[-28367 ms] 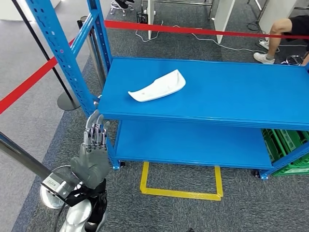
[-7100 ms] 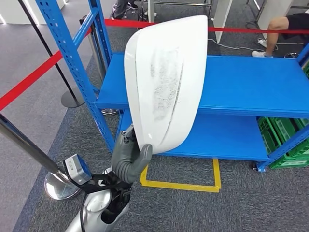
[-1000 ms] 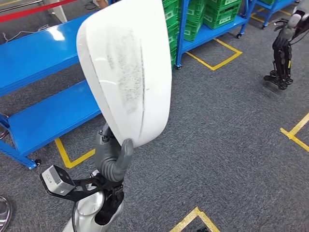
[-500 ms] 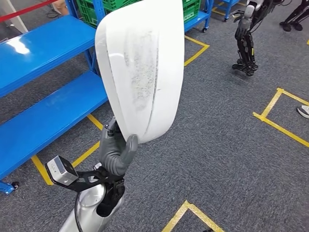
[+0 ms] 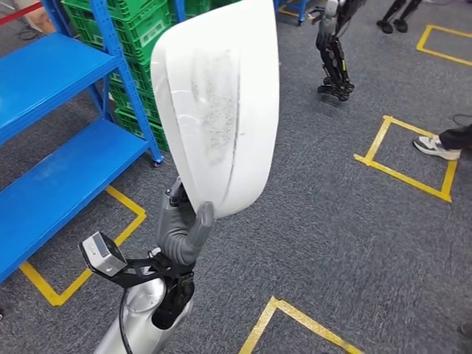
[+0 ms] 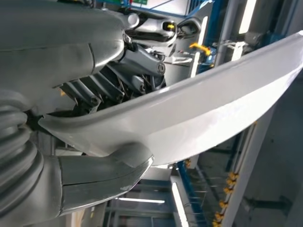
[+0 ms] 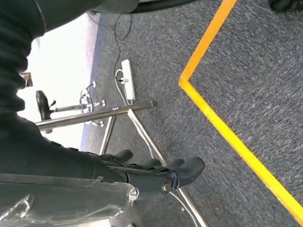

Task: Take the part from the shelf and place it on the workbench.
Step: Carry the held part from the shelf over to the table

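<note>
Left hand grips the white part by its lower edge, holding it upright above grey carpet; right hand hangs unclenched, holding nothing.

text: none legible | wrist camera block: label too small to read

1. The part is a large white curved shell, smooth and glossy, with a rounded outline that is broad at the top and narrows toward its lower end.
2. A patch of grey speckled scuffing runs down the middle of its face, beside a thin dark line.
3. It stands upright in the air, its lower edge pinched by the left hand, thumb on the near face.
4. The shelf is blue, with 2 bare levels, standing to the left of the part.
</note>
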Robot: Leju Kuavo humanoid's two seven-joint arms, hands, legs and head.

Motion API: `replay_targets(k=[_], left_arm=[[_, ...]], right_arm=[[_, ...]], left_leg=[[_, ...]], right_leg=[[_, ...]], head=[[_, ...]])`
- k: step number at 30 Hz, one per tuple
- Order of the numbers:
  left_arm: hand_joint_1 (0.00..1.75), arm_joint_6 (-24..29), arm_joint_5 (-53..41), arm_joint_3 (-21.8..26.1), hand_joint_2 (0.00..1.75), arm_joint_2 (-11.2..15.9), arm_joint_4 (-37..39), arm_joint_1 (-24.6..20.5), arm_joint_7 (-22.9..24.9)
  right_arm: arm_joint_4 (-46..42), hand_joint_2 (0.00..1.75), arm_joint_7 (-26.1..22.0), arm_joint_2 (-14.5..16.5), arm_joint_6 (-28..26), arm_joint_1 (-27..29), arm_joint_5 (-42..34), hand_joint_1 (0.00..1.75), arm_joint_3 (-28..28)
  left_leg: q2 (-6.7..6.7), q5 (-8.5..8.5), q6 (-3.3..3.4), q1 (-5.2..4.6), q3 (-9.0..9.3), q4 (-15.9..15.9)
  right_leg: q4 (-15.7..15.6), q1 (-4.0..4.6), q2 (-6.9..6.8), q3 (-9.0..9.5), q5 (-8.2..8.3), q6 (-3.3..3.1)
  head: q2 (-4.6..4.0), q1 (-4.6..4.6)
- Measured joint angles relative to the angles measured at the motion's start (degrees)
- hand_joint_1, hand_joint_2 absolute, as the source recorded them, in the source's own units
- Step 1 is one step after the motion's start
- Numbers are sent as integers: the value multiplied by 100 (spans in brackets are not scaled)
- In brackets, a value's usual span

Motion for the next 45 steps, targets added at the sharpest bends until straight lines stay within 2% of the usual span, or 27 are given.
replay_targets(k=[2,4,6,8,9,10,11,13,15,16,17,18,20,22,24,25,26,28,30,33,35,38,40,41,42,44,45], left_arm=[[175,5,3,26,175,1,-1,13,-4],[175,6,3,43,175,2,-2,23,-6],[175,6,3,60,175,9,-2,40,-7],[175,7,3,71,175,18,-2,74,-7],[175,8,3,74,175,22,-2,92,-7],[175,8,3,77,175,24,-2,104,-7],[175,8,3,79,175,25,-2,110,-7],[175,8,3,83,175,25,-2,111,-7],[175,8,3,86,175,23,-3,115,-7],[175,8,3,90,175,21,-4,120,-7],[175,8,5,93,175,19,-5,124,-7],[175,8,9,96,175,15,-5,128,-7],[175,8,18,104,175,11,-10,132,-7],[175,8,20,124,175,13,-14,148,-7],[175,2,22,150,175,16,-15,176,-7],[175,-12,34,161,175,18,-15,186,-7],[175,-35,56,170,175,18,-15,194,-7],[175,-95,112,181,175,16,-13,198,-7],[175,-132,160,188,175,15,-2,196,2],[175,-148,191,191,175,14,37,190,31],[175,-159,197,191,175,13,57,185,40],[175,-180,211,194,175,21,86,183,46],[175,-189,217,195,175,25,113,183,51],[175,-193,218,195,175,25,125,183,54],[175,-197,219,195,175,25,133,183,57],[175,-204,220,195,175,25,144,180,62],[175,-208,220,195,175,24,149,178,66]], right_arm=[[0,175,9,-1,3,5,5,0,-5],[0,175,11,-4,1,15,8,0,-12],[0,175,12,-10,-1,10,10,0,-18],[0,175,11,-14,-1,5,12,0,-19],[0,175,10,-15,-1,8,13,0,-19],[0,175,10,-17,-1,12,13,0,-20],[0,175,10,-19,-1,16,13,0,-21],[0,175,9,-20,-1,13,13,0,-23],[0,175,4,-21,1,2,16,0,-22],[0,175,-1,-21,1,3,19,0,-22],[0,175,-5,-22,2,10,22,0,-22],[0,175,-9,-23,3,22,24,0,-22],[0,175,-10,-24,7,39,28,0,-24],[0,175,-9,-24,11,29,31,0,-24],[0,175,-9,-24,15,15,31,0,-24],[0,175,-8,-24,17,16,31,0,-23],[0,175,-4,-24,20,21,30,0,-24],[0,175,5,-24,26,24,28,0,-25],[0,175,8,-24,29,7,21,0,-25],[0,175,7,-24,32,2,7,0,-26],[0,175,12,-24,32,11,7,0,-27],[0,175,23,-24,37,5,7,0,-27],[0,175,27,-24,43,5,6,0,-28],[0,175,31,-24,46,8,5,0,-29],[0,175,36,-24,49,10,4,0,-30],[0,175,40,-24,59,6,1,0,-30],[0,175,40,-24,68,1,1,0,-30]], left_leg=[[71,-6,-47,-4,14,-12],[-79,-127,-105,19,-26,105],[-344,-462,-138,32,-280,663],[-439,-762,-133,30,-658,1418],[-450,-767,-122,28,-769,1607],[-459,-657,-107,27,-779,1582],[-486,-457,-87,27,-684,1348],[-736,-48,-37,39,-350,602],[-997,87,-29,59,-147,120],[-1039,76,-26,57,-127,47],[-989,78,-22,53,-120,21],[-932,94,3,54,-113,2],[-785,123,62,67,-85,-45],[-617,126,99,60,-71,-64],[-443,118,108,48,-70,-62],[-364,113,108,47,-68,-61],[-292,107,101,46,-62,-61],[-172,83,69,35,-39,-57],[-86,60,16,5,-18,-51],[15,58,-70,-3,-7,-68],[-105,-70,-129,14,-61,64],[-408,-605,-167,25,-521,1068],[-450,-727,-165,25,-799,1593],[-460,-617,-157,27,-795,1547],[-488,-421,-147,32,-686,1295],[-728,-33,-129,62,-328,527],[-851,63,-122,79,-193,230]], right_leg=[[1,9,120,-21,11,-86],[-12,-5,235,-30,26,-148],[-22,-23,353,-31,43,-193],[-22,-21,487,-37,48,-212],[-21,-20,562,-36,49,-214],[-21,-20,640,-33,51,-211],[-21,-22,721,-27,55,-205],[-14,-27,867,-31,68,-177],[-8,-41,985,-79,92,-119],[-20,-52,1043,-105,111,-77],[-45,-70,1103,-126,133,-35],[-56,-81,1112,-144,146,0],[134,-53,839,-262,31,45],[803,-25,460,-585,-319,73],[1484,-29,355,-896,-586,96],[1546,-29,343,-907,-568,101],[1364,-29,326,-787,-451,101],[547,-16,172,-300,-135,85],[-10,2,45,24,13,21],[-73,15,159,19,36,-94],[-89,-8,263,5,62,-156],[-98,-30,428,-4,83,-202],[-98,-29,567,-10,88,-208],[-98,-31,642,-9,91,-205],[-97,-35,720,-6,96,-197],[-88,-41,870,-15,109,-160],[-80,-41,934,-37,119,-131]], head=[[0,-6],[0,-9],[0,-26],[0,-38],[0,-38],[0,-39],[0,-39],[0,-42],[0,-41],[0,-43],[0,-45],[0,-47],[0,-19],[0,12],[0,14],[0,14],[0,15],[0,16],[0,5],[0,-7],[0,-13],[0,-46],[0,-54],[0,-54],[0,-54],[0,-59],[0,-61]])
